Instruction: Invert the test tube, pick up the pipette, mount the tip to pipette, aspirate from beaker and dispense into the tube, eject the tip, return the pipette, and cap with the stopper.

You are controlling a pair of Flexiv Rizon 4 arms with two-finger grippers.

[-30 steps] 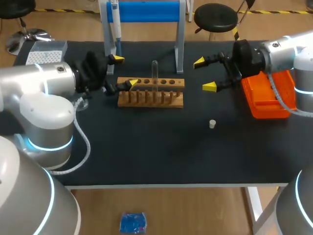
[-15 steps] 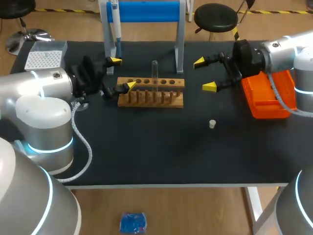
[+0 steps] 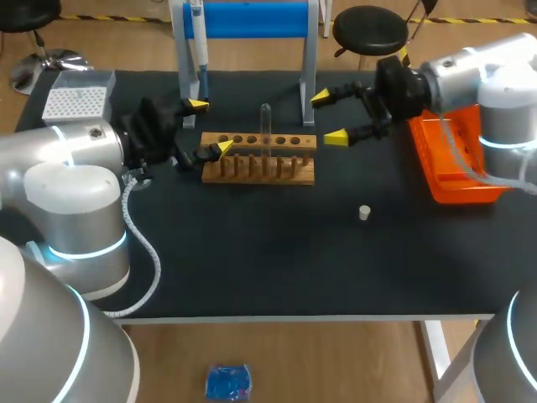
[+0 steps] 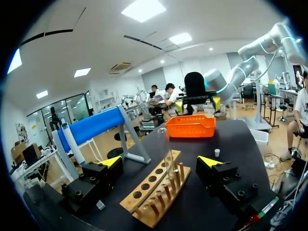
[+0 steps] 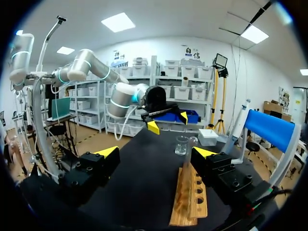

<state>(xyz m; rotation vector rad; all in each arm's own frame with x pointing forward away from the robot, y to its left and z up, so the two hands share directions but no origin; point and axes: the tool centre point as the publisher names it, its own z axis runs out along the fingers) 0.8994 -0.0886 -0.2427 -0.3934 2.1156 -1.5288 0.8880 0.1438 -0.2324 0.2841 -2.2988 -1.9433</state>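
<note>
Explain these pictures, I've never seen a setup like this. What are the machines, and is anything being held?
These are two robot arms at a black table. One picture looks down from above; the other two come from a camera on each wrist. The left gripper and right gripper, with yellow tips, are both open and hold nothing. Between them a wooden rack carries an upright test tube. Also there: a small white stopper, an orange tray and a blue stand.
</note>
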